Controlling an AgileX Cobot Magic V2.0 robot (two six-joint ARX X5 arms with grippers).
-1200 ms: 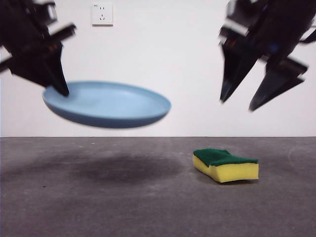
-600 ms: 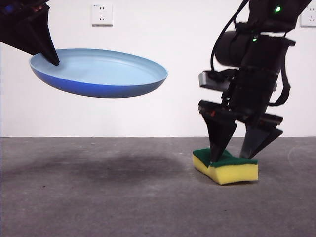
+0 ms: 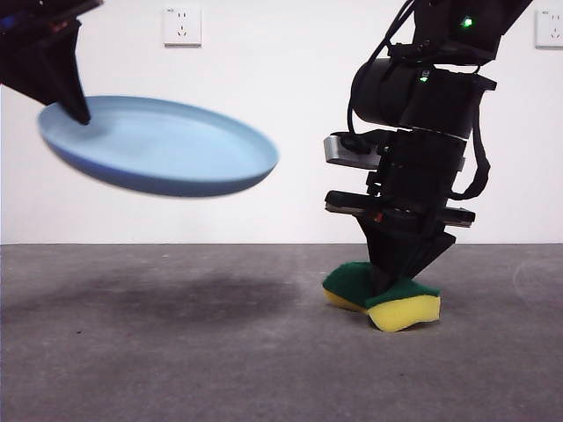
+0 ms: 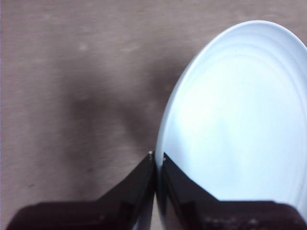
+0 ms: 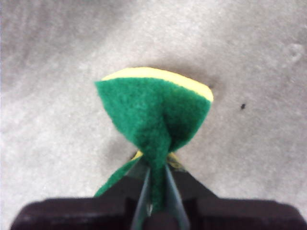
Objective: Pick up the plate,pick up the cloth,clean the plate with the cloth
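From the front, I have the wide, shallow, matte light-blue plate [image 3: 158, 145] up in the air at the left, tilted, pinched at its raised rim by the left gripper [image 3: 79, 112]. On the right, the right gripper [image 3: 385, 286] is down on the cloth [image 3: 380, 294], really a small sponge of thick yellow foam under a dark green scouring layer, which sits squashed on the grey, rough-looking table [image 3: 176, 352].

In my left wrist view, the left gripper [image 4: 156, 160] has its jaws together on the plate [image 4: 235, 120] edge. The rim is thin and smooth, so I judge the hold slim: a quick swing could let the plate twist or slide out.

In my right wrist view, the right gripper [image 5: 156, 184] is clamped tight on the sponge [image 5: 153, 108], whose green top buckles into a fold between the jaws. The foam is soft and springy, so I think it could squirm loose or hang crooked once lifted, presenting an edge rather than a flat face to the plate.
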